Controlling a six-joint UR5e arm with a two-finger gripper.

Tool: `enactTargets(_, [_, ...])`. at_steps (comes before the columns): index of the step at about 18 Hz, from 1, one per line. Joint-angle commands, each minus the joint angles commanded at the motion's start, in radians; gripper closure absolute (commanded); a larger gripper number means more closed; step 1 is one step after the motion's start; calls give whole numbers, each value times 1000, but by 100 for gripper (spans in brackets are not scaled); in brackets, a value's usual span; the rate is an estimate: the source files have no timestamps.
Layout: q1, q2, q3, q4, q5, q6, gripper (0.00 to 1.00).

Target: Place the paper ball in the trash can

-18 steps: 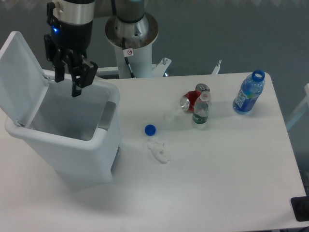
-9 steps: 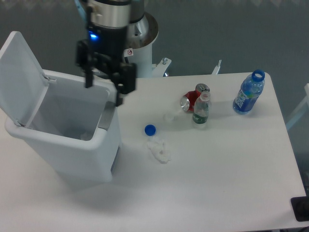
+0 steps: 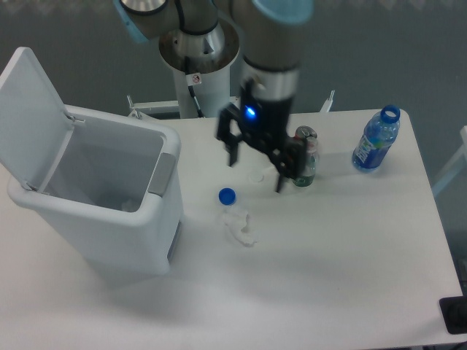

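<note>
- The tool [image 3: 255, 175] is held wide open and empty above the worktop [image 3: 350, 248].
- A pale wad, possibly the paper ball [image 3: 125, 205], is seen inside the open-lidded trash can [image 3: 139, 233].

the trash can [image 3: 109, 233] at left is white with a grey side panel. near it lie a blue bottle cap [image 3: 227, 195] and a white crumpled scrap [image 3: 241, 225]. far right, the water bottle [image 3: 376, 140] is blue.

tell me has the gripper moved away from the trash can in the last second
Yes. The gripper, jaws open, has swung right from over the trash can to above the blue cap.
</note>
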Motion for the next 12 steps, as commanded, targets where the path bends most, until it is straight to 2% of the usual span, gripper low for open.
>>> enactTargets(5, [35,-104,28,52,17,77,0])
enactTargets(9, [61,-158,74,51,20,83,0])
enactTargets(12, [58,-178,74,52,23,83,0])
